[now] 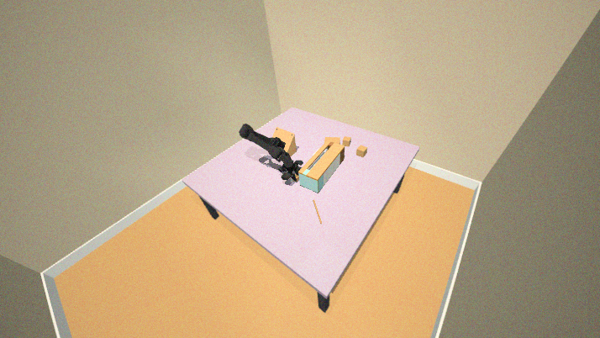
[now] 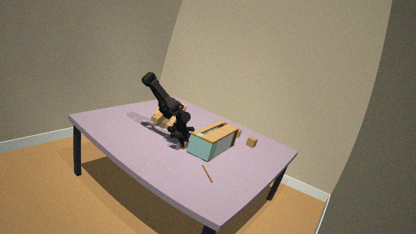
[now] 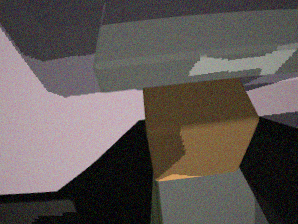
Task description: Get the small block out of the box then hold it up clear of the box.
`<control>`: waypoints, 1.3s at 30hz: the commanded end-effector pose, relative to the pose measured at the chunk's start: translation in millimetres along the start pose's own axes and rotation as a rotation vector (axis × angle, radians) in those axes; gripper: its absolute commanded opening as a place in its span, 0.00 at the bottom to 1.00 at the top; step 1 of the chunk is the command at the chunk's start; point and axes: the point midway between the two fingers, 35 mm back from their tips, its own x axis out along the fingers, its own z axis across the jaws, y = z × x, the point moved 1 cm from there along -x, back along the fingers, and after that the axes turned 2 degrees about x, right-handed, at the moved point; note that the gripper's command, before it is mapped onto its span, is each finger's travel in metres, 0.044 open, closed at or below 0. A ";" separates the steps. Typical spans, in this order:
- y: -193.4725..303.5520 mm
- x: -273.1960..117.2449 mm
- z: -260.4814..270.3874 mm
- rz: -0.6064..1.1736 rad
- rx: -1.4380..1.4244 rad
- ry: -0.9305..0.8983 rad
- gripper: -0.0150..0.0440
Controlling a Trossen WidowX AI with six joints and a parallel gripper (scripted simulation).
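Observation:
The small orange-brown block (image 1: 297,178) (image 2: 184,144) (image 3: 210,112) is between the fingers, at or very near table level; the views do not show whether it touches the table. My gripper (image 3: 186,124) points down and is shut on it, with one black finger on each side. The box (image 1: 309,182) (image 2: 199,148) stands upright on the table, close beside the gripper. It has a wooden top with a long slot and pale teal walls near this end. The inside of the box is mostly hidden.
A thin wooden stick (image 1: 317,211) (image 2: 207,173) lies on the table in front of the box. Two wooden cubes, one nearer (image 1: 361,150) (image 2: 251,142) and one farther (image 1: 346,141) (image 2: 239,133), sit beyond the box. A larger wooden block (image 1: 286,139) stands beside the arm.

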 end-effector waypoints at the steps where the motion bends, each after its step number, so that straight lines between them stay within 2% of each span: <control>1: 9.9 -16.7 2.1 0.008 0.008 -0.007 0.25; 7: 20.2 -45.6 1.9 0.007 0.008 -0.010 0.25; 12: 21.0 -49.3 1.3 0.006 -0.020 -0.010 0.25; 39: 18.2 -68.2 -21.7 -0.049 -1.152 0.022 0.25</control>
